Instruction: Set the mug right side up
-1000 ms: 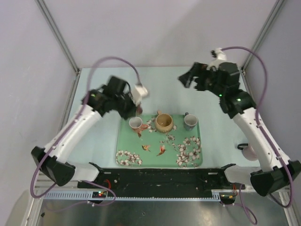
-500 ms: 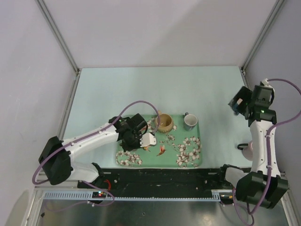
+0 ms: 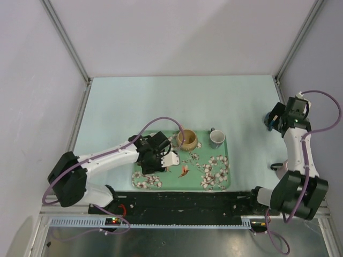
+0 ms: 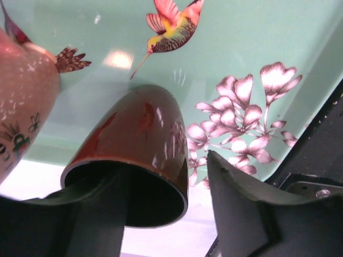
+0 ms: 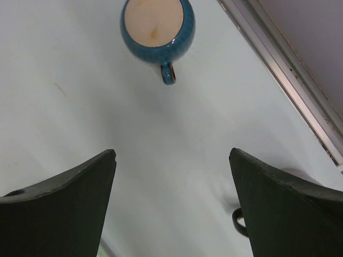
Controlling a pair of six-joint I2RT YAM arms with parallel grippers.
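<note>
Because the glossy dark-red mug [image 4: 134, 134] stands upright on the green flowered tray [image 3: 193, 176] by the middle of the bench's near edge, mouth turned toward the wrist camera, your left gripper [image 4: 170, 170] meets it rim-first. One finger sits at the mouth and the other outside the wall, spread, with a strip of tray showing between outer finger and rim, so I judge nothing is pinched yet. A pink painted cup [image 4: 21, 107] sits just beside the mug. Along the tray's far side a tan round pot [image 3: 187, 140] and a grey mug [image 3: 216, 138] already stand upright; leave them. Your right gripper [image 5: 172, 152] hangs near the right edge, fingers wide apart on nothing, presumably moving in to grasp, with a round blue mug [image 5: 156, 25] upright beyond its tips. The bench top [image 3: 161, 101] is pale blue-green and smooth, closed in by plain grey walls and aluminium posts.
</note>
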